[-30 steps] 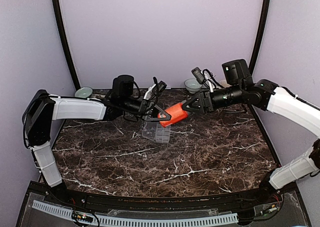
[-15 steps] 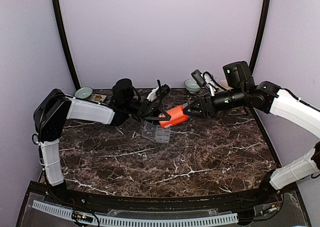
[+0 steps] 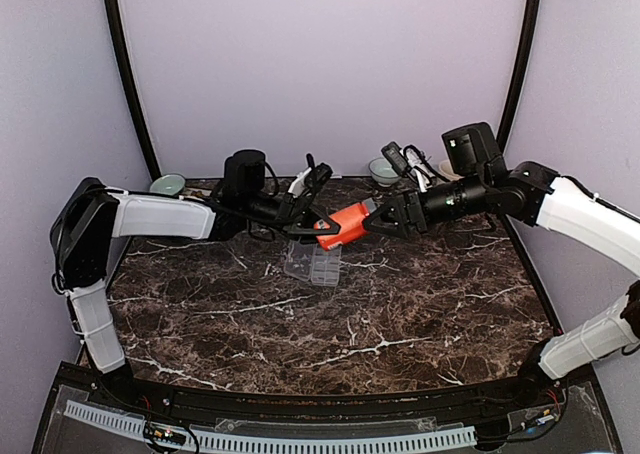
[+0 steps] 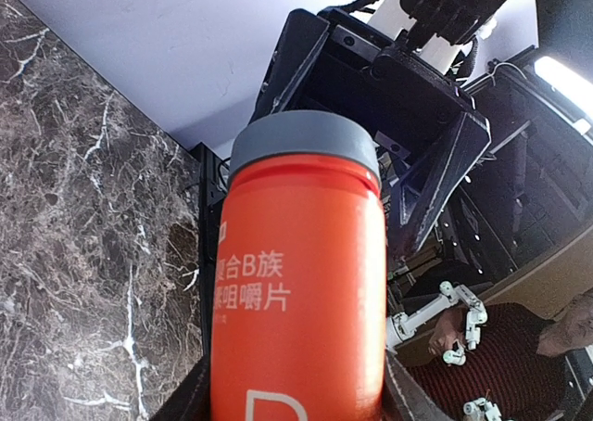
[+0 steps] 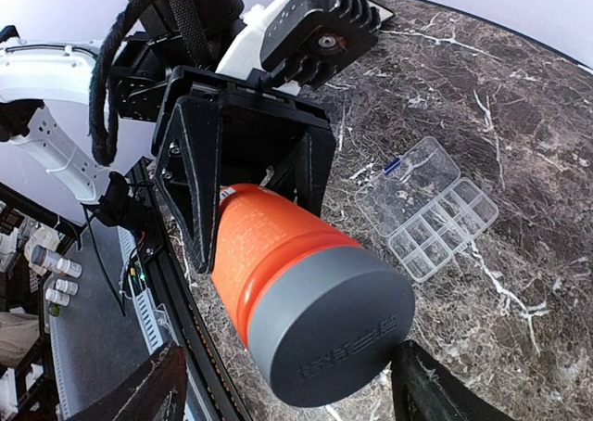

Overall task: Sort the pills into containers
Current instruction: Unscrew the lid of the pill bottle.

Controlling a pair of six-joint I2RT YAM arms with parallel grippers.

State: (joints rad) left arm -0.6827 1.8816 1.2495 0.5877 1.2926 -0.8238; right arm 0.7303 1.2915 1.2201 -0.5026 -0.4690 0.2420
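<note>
Above the back of the table (image 3: 420,314), the left gripper (image 3: 316,228) was clamped on the body of the orange bottle (image 3: 343,224), holding it in the air on its side. The right gripper (image 3: 372,220) faced it, jaws spread to either side of the grey cap (image 5: 329,333) without gripping it. Beneath the bottle, the organiser box (image 3: 313,264) lay on the marble, lid open.

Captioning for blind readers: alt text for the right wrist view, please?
The left gripper holds an orange bottle, its grey cap facing the camera inside the open right gripper. Behind lies a clear organiser box on the marble table.
</note>
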